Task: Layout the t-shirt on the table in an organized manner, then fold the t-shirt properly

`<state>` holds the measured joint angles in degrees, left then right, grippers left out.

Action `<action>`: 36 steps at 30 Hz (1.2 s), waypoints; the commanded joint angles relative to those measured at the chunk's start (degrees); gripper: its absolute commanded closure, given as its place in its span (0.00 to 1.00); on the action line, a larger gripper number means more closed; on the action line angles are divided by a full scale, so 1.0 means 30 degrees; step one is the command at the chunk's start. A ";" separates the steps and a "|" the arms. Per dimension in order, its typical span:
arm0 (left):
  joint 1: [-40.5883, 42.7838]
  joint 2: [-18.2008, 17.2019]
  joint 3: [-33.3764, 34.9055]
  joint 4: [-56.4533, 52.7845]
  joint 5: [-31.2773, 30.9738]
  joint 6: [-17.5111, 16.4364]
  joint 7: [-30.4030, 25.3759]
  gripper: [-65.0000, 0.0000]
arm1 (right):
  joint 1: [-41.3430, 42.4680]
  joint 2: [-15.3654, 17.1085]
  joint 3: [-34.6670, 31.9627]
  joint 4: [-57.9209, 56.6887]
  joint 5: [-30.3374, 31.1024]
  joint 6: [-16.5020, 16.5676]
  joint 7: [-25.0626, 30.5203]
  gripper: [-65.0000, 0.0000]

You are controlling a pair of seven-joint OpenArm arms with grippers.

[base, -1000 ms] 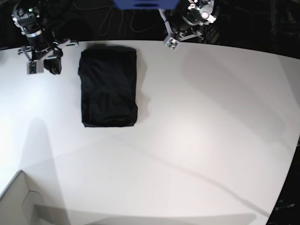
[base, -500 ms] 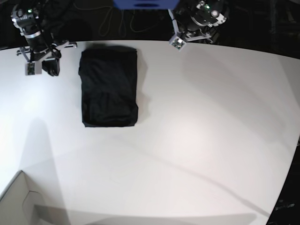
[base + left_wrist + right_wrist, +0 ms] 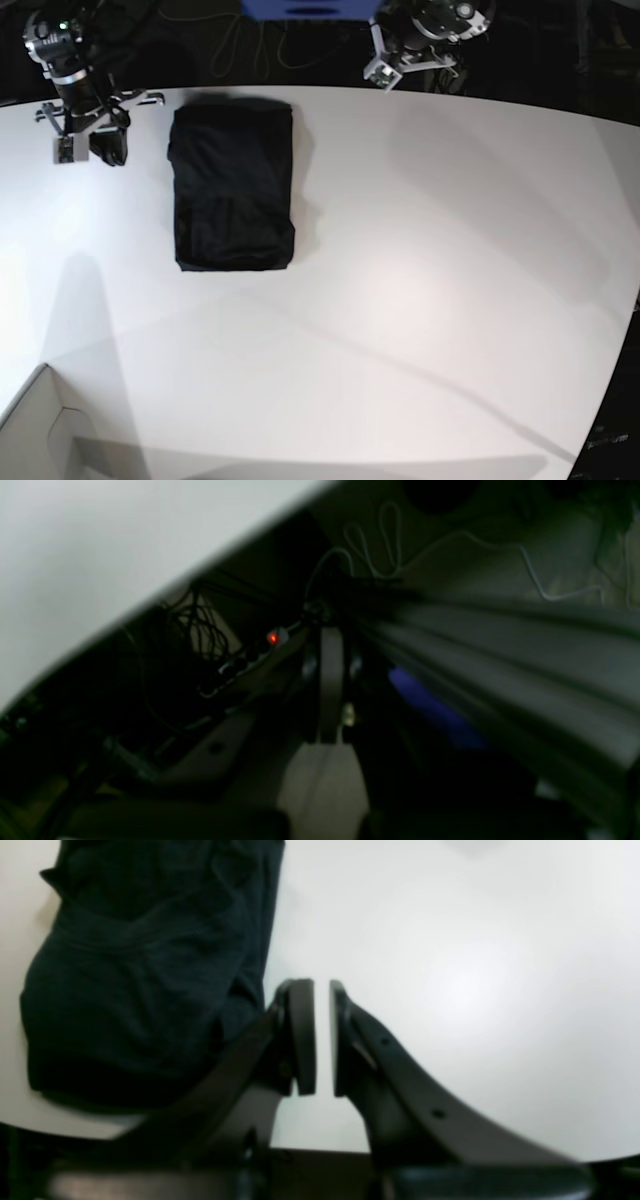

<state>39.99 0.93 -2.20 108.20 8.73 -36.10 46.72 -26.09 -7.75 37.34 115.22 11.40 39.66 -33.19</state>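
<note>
— Right gripper [image 3: 322, 1040] first: how do the jaws stand?

— Its two dark pads sit parallel with only a thin slit between them, nothing in the slit, hanging over bare table [image 3: 475, 965]. In the base view it sits at about ten o'clock [image 3: 100, 145], just beside the t-shirt and not touching it

— And the left gripper [image 3: 330, 690]?

— Its wrist view is blurred and dark, yet the fingers read as pressed together with nothing between them. From the base camera it is at about one o'clock [image 3: 385, 72], over the table's far edge

— Where is the t-shirt?

— The t-shirt [image 3: 233, 188] lies folded into a tidy black rectangle, flat on the white table at about eleven o'clock, between the two arms and nearer the right one

— Any brand, label or writing?

— None I can read; the cloth is plain black in both views that show it [image 3: 140, 975]

— What does one camera give that the others lack?

— The left wrist view alone shows a small red light beyond the table edge. Only the base view shows a white box corner [image 3: 40, 430] at seven o'clock
</note>
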 commanded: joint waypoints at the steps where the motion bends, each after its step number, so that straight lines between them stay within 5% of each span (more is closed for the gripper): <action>1: 0.0283 -0.0207 -0.0044 0.0167 -0.0024 -0.0026 -0.0086 1.00 | -0.0023 0.0107 0.0080 0.0378 0.0259 0.0114 0.0382 0.93; 8: 0.0165 -0.1145 -0.1451 -0.2529 -0.0024 -0.0026 -0.0320 1.00 | -0.0286 0.0019 0.0988 0.0290 0.0259 0.0114 0.0294 0.93; 15: -0.0596 -0.0998 -0.4088 -0.5606 -0.0024 -0.0026 -0.2049 1.00 | -0.1341 -0.0417 0.3098 0.0202 0.0230 0.0114 0.0265 0.93; 30: -0.4465 -0.0676 -0.9685 -1.2522 -0.0053 0.0032 -0.2225 1.00 | -0.2748 -0.0417 0.7552 -0.3344 -0.0151 0.0114 -0.1523 0.93; 33: -0.4992 -0.0852 -0.9597 -1.3723 -0.0053 0.1410 -0.2372 1.00 | -0.2015 -0.0417 0.7758 -0.5249 -0.2027 0.0114 -0.1552 0.93; 36: -0.5109 -0.1145 -0.9510 -1.5101 -0.0053 0.3051 -0.4452 1.00 | -0.0902 -0.0417 0.7787 -0.8414 -0.3961 0.0114 -0.1406 0.94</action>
<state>24.10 -2.24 -30.59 62.48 8.71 -26.72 32.49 -27.92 -9.21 60.42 88.97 -1.17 39.66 -37.95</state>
